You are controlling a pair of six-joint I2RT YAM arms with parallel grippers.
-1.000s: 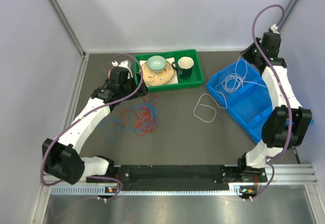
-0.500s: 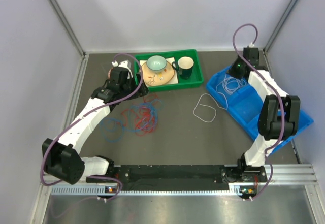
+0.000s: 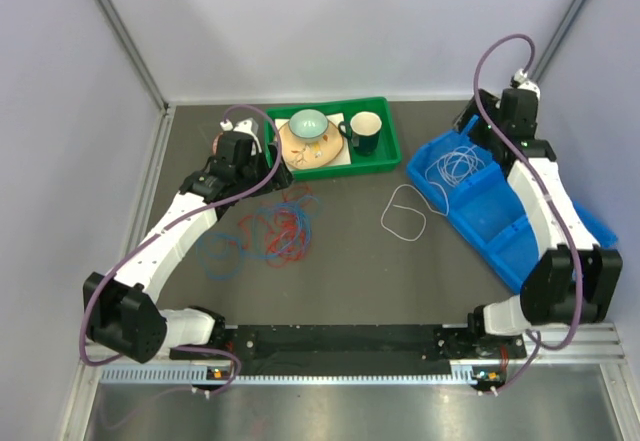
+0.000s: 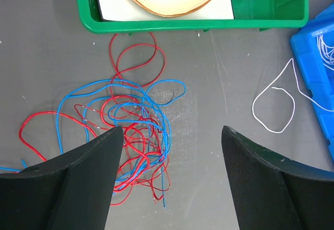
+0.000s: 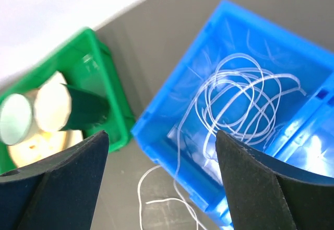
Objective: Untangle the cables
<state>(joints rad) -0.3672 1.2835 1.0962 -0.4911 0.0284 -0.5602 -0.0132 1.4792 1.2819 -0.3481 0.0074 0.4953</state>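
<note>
Lifted clear of the blue bin right of the green tray, the right gripper now has its jaws spread wide, holding nothing. The white cable lies coiled below them in the bin's far compartment, one loop trailing onto the table. The left gripper, also wide open and empty, hangs above the red cable and blue cable, tangled just in front of the tray with its plate, bowl and mug.

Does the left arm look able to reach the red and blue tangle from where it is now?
Probably yes. The left gripper is open and faces the red and blue tangle, which lies uncovered with nothing between them. The green tray sits beyond the wires.
</note>
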